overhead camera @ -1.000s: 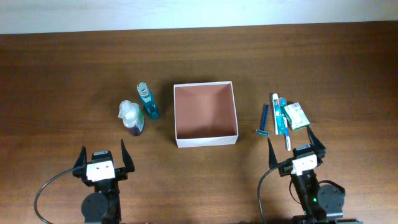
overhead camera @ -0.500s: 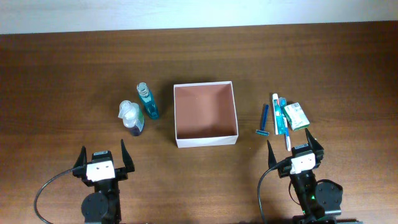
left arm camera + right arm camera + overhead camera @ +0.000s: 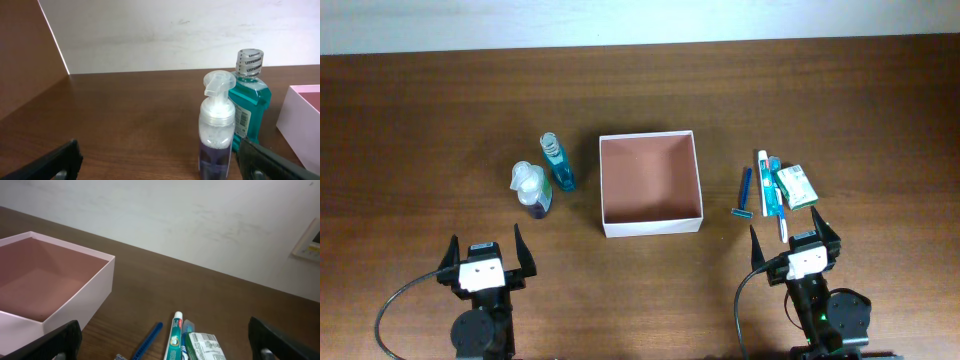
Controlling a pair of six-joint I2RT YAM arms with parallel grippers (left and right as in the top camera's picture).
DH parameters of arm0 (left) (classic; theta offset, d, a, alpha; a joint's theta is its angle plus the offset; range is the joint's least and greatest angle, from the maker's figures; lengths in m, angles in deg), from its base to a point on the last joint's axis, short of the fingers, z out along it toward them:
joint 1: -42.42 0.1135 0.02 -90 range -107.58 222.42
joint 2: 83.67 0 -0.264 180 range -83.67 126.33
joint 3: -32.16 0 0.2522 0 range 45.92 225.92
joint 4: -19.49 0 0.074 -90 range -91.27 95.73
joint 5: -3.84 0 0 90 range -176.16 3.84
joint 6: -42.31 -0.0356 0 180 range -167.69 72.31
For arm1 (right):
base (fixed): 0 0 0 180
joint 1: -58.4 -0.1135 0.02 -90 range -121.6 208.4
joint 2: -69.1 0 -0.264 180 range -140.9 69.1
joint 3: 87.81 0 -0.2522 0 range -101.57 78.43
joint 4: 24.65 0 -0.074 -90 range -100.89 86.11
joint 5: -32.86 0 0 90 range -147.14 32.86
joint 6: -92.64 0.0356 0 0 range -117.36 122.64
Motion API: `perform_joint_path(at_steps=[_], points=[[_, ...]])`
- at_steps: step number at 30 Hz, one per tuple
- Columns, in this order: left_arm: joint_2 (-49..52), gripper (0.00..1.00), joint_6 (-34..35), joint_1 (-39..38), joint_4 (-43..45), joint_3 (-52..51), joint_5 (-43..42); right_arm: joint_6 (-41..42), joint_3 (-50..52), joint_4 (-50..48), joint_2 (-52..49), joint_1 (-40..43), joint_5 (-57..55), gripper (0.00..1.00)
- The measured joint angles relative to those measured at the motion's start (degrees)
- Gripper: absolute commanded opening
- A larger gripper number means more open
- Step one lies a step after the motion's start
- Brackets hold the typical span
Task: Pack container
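The container (image 3: 651,221), a square white-walled box with a reddish-brown inside, sits mid-table and holds nothing; it also shows in the right wrist view (image 3: 80,302). Left of it stand a teal mouthwash bottle (image 3: 558,165) and a clear pump bottle (image 3: 530,187), both in the left wrist view: the mouthwash bottle (image 3: 250,107) and the pump bottle (image 3: 216,135). Right of the container lie a blue razor (image 3: 744,193), a toothpaste tube (image 3: 763,180), a toothbrush (image 3: 777,198) and a green-and-white packet (image 3: 796,186). My left gripper (image 3: 485,247) and right gripper (image 3: 793,232) are open and empty near the front edge.
The dark wooden table (image 3: 440,120) runs to a pale wall at the back. In the right wrist view the razor (image 3: 147,341), toothpaste (image 3: 173,337) and packet (image 3: 205,347) lie just ahead of the open fingers.
The right arm has barely moved since one second ago. The left arm and all objects are still.
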Motion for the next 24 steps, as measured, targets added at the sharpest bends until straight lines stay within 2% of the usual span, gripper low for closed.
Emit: perform_joint_path(at_steps=[24], points=[[0.00,0.99,0.00,0.00,0.00,0.00,0.00,0.00,0.00,0.00,0.00,0.00,0.00,0.99]])
